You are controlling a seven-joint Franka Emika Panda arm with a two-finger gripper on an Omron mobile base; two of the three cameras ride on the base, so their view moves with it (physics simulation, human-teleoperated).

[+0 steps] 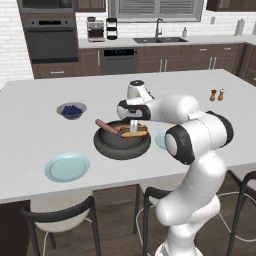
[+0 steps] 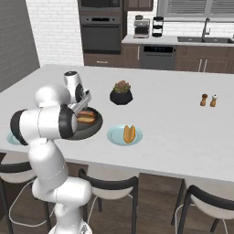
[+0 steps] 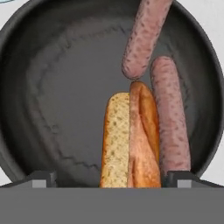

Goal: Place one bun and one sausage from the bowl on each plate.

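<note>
No writing or brand can be read anywhere. In the left base view, a small bowl of blue berries [image 1: 71, 110] sits at upper left on the pale grey surface [image 1: 30, 135], and below it, near the front edge, lies one light blue plate [image 1: 67, 167] with bare room all around it. At the middle is the dark bowl [image 1: 122, 140], well in from the edge; one sausage [image 1: 107, 126] leans over its left rim. The gripper [image 1: 134, 125] hangs just above the bowl's contents, jaws spread wide and holding nothing. In the hand view a bun [image 3: 130, 144] lies between the two finger tips at the bottom of the frame, with a second sausage [image 3: 171, 118] just beside it on the right. In the right base view the other plate [image 2: 115, 135], right of the bowl, carries a bun [image 2: 129, 133]; behind it stands a potted plant [image 2: 121, 93], and far right two shakers [image 2: 208, 100]. Chairs [image 2: 109, 187] line the front edge; an oven [image 2: 101, 27] and a sink [image 2: 205, 39] stand at the back wall.
</note>
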